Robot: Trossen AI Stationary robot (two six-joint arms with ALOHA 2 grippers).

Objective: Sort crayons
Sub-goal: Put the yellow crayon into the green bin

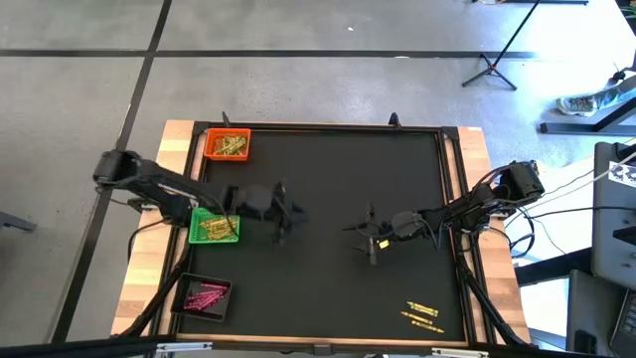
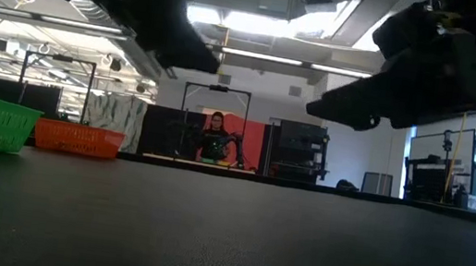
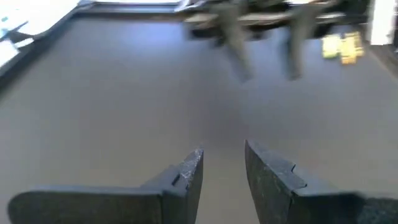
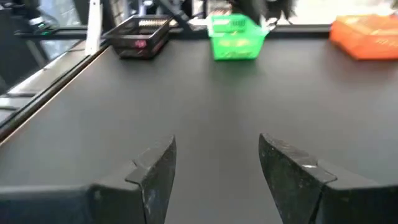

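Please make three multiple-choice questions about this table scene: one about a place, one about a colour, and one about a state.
1. Where do the loose yellow crayons lie on the black mat?
A. beside the orange tray
B. near the corner on the right arm's side, in the high view's bottom edge
C. under the left gripper

2. What colour is the tray that holds the pink crayons?
A. black
B. green
C. orange

3. What is the state of the right gripper?
A. shut on a crayon
B. open and empty
C. shut and empty

Answers: 1 B, the high view shows them alone near that corner. 2 A, the black tray holds them. 3 B, the right wrist view shows only bare mat in the wide gap.
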